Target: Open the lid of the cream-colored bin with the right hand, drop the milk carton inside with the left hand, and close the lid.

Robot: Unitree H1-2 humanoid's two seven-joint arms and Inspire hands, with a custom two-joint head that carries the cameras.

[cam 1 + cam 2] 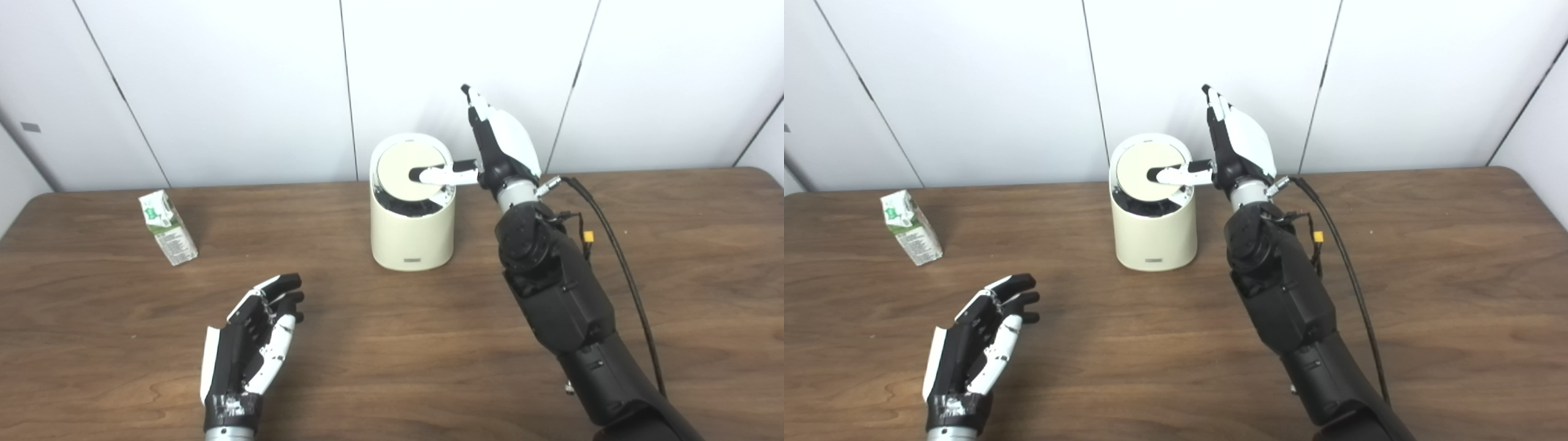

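Table point(392, 367) wood. Cream bin point(412, 236) centre, lid point(409, 171) shut, glossy dark band at its 6 o'clock. Right hand point(499, 144) at bin's 3 o'clock, spread wide, thumb lying on lid. Left hand point(251, 349) at 7 o'clock, fingers apart, empty. Milk carton point(167, 226) at 9 o'clock, standing tilted.

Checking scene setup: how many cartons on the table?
1. The carton stands at the table's far left, apart from the bin and beyond the left hand. Nothing suggests another, though the bin's inside is hidden.
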